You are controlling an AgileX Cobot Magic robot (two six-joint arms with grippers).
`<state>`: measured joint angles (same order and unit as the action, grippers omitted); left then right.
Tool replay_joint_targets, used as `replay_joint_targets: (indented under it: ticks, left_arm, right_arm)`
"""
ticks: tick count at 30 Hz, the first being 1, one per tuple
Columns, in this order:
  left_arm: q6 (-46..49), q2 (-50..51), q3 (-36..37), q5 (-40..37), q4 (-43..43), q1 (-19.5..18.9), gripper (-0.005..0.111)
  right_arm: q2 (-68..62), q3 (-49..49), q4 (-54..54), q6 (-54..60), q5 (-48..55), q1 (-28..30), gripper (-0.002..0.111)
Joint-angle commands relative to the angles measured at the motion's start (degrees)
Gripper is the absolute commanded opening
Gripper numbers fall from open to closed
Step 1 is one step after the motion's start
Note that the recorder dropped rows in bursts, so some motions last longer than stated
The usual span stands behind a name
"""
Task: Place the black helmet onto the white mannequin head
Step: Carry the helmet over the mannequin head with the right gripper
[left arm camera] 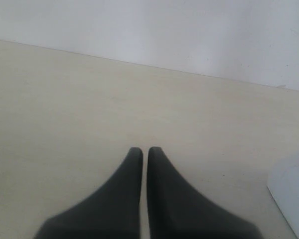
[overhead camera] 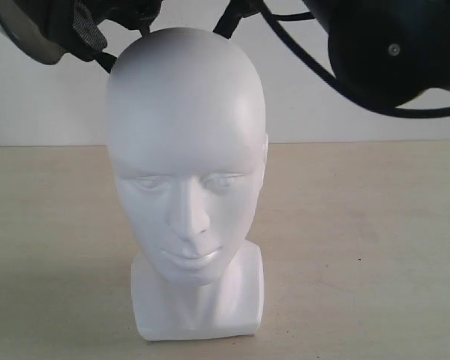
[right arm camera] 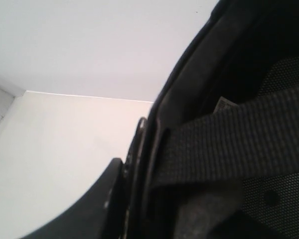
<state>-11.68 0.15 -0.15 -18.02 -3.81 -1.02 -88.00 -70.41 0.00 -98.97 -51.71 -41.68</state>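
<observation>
The white mannequin head (overhead camera: 186, 172) stands upright on the table, facing the camera, with its crown bare. Above it at the top left hang part of the black helmet (overhead camera: 56, 30), its visor rim and a strap. In the right wrist view the helmet (right arm camera: 229, 134) fills the right of the frame, showing its padded lining and a woven strap. My right gripper (right arm camera: 139, 174) is shut on the helmet's rim, with one finger (right arm camera: 107, 199) outside the shell and the other hidden inside. My left gripper (left arm camera: 144, 152) is shut and empty above bare table, next to a white corner (left arm camera: 291, 199), probably the mannequin's base.
A large dark rounded body (overhead camera: 394, 52) with black cables (overhead camera: 300, 52) hangs at the top right, above and beside the head. The beige table (overhead camera: 360, 247) reaches back to a white wall (overhead camera: 45, 105).
</observation>
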Motion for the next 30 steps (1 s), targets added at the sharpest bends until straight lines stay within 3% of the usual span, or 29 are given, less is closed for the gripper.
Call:
replay_joint_targets:
  ticks: [1,7,30]
  left_arm:
    - [-0.31,-0.15,0.15,0.43,-0.08,0.35,0.004]
    - [-0.31,-0.15,0.15,0.43,-0.08,0.35,0.004]
    - [-0.31,-0.15,0.15,0.43,-0.08,0.35,0.004]
  right_arm:
    - [5.44,1.97,0.95,2.12,-4.47,-0.08,0.000]
    - [10.18,8.10,2.86,5.04,-2.80,-0.08,0.000]
    - [10.18,15.83,5.26,3.99,-9.62,-0.08,0.000]
